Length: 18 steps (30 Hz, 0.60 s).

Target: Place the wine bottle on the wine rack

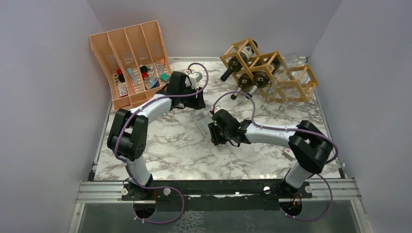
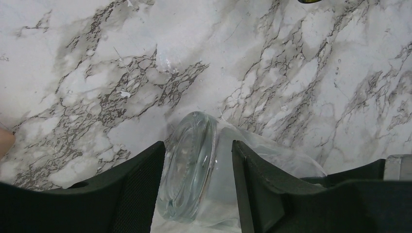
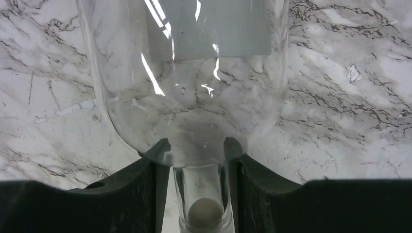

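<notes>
A clear, empty glass wine bottle (image 1: 201,121) lies on the marble table (image 1: 160,155) between my two grippers. My left gripper (image 1: 197,105) is open, and its fingers straddle the bottle's base (image 2: 189,165) at an angle, with a gap at the right finger (image 2: 257,189). My right gripper (image 1: 214,133) is part open around the bottle's neck (image 3: 199,189) just below the shoulder, and a pale stopper (image 3: 205,213) sits in the mouth. The light wooden wine rack (image 1: 296,82) stands at the back right, apart from both grippers.
The rack holds several dark bottles (image 1: 242,60) (image 1: 257,79) and a clear one (image 1: 293,60). An orange-pink slotted organiser (image 1: 131,53) with small items stands at the back left. Grey walls close the table on three sides.
</notes>
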### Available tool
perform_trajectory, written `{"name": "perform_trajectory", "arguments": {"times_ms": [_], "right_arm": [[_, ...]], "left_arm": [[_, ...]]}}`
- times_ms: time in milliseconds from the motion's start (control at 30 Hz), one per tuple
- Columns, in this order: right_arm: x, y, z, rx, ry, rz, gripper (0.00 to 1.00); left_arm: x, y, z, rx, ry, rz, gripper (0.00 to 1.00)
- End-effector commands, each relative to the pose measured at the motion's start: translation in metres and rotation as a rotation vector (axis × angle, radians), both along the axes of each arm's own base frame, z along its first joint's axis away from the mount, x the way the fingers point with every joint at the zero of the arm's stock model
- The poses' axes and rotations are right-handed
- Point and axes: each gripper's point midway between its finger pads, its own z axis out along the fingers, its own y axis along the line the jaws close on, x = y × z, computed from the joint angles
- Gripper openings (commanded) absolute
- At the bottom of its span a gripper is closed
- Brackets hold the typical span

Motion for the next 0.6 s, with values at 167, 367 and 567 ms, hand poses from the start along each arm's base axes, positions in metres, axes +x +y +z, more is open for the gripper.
{"name": "perform_trajectory", "arguments": {"times_ms": [167,367,567], "right_arm": [[0.006,-0.004,-0.019,-0.076,0.035,-0.054,0.49],[0.007,-0.008,-0.026,-0.09,0.018,-0.049,0.23],[0.013,-0.013,-0.005,-0.082,-0.043,-0.049,0.01]], "left_arm": [[-0.009,0.005,-0.017,0.056,0.057,-0.027,0.56],[-0.009,0.005,-0.012,0.051,0.049,-0.028,0.56],[-0.004,0.006,0.019,0.03,-0.019,0.001,0.6]]}}
